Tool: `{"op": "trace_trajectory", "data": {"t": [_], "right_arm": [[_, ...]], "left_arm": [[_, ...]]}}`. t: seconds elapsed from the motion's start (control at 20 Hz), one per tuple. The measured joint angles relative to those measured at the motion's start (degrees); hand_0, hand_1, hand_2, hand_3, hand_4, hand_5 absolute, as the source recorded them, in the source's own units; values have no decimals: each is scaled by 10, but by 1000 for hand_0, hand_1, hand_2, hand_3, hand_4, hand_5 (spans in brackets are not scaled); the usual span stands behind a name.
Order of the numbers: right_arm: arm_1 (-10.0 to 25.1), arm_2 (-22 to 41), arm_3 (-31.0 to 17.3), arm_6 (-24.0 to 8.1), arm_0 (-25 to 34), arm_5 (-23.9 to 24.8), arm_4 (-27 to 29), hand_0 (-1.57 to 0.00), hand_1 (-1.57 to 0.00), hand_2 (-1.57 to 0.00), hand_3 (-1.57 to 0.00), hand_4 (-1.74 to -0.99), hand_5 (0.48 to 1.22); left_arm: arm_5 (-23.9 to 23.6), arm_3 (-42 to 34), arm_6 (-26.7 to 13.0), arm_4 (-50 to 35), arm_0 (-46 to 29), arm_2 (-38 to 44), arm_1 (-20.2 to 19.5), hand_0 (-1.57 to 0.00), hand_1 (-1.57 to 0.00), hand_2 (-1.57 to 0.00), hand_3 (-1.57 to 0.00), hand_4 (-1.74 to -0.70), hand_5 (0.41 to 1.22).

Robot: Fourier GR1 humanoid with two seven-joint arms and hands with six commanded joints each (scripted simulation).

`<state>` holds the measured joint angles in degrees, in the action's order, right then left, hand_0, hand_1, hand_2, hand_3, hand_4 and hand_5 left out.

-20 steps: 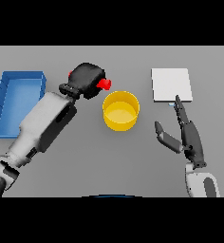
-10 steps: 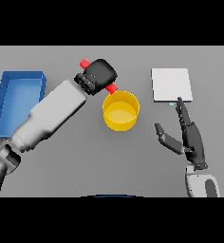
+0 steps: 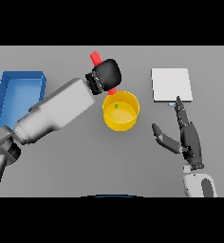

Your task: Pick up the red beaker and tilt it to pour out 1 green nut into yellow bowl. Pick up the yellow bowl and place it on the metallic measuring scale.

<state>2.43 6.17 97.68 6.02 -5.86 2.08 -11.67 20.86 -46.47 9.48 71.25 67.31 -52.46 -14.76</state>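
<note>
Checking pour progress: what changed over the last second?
The left robot hand, shut on the red beaker, swung right over the yellow bowl and tipped the beaker; a green nut now lies in the bowl. Bowl, scale, blue bin and right robot hand stayed put.

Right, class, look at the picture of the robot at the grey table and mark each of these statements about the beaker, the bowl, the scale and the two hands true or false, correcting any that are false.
1. The left hand is curled round the red beaker. True.
2. The yellow bowl stands on the metallic measuring scale. False: it stands on the table, to the scale's left and apart from it.
3. A green nut lies inside the bowl. True.
4. The right hand is holding the bowl. False: it is open, near the scale's front edge, clear of the bowl.
5. The blue tray is at the table's left side. True.
6. The beaker stands upright on the table. False: it is lifted and tilted over the bowl.
</note>
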Motion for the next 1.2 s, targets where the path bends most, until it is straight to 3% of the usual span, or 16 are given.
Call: {"op": "trace_trajectory", "data": {"t": [0.2,0.5,0.75,0.8,1.0,1.2], "right_arm": [[7,-10,-4,-8,7,0,6,1,1,1,1,-1132,573],[0,-1,4,7,-3,1,1,1,1,1,1,-1128,575],[-2,-3,4,1,-3,4,2,1,1,1,1,-1135,563],[-3,3,7,12,-6,7,-7,1,1,1,1,-1133,557],[1,-1,4,3,4,1,0,1,1,1,1,-1117,554],[3,6,3,14,6,-13,7,1,1,1,1,-1104,576]], "left_arm": [[-16,14,15,39,16,-41,8,-1571,-1571,-1571,-1566,-1734,1221],[-38,43,32,92,58,-86,23,-1571,-1571,-1571,-1570,-1733,1221],[-36,56,77,119,158,-95,11,-1571,-1571,-1571,-1571,-1728,1221],[-46,68,75,119,175,-86,8,-1571,-1571,-1571,-1571,-1727,1221],[-77,147,59,85,246,-3,-25,-1571,-1571,-1571,-1571,-1722,1221],[-34,239,-6,-21,289,147,-65,-1571,-1571,-1571,-1515,-1733,1221]]}}
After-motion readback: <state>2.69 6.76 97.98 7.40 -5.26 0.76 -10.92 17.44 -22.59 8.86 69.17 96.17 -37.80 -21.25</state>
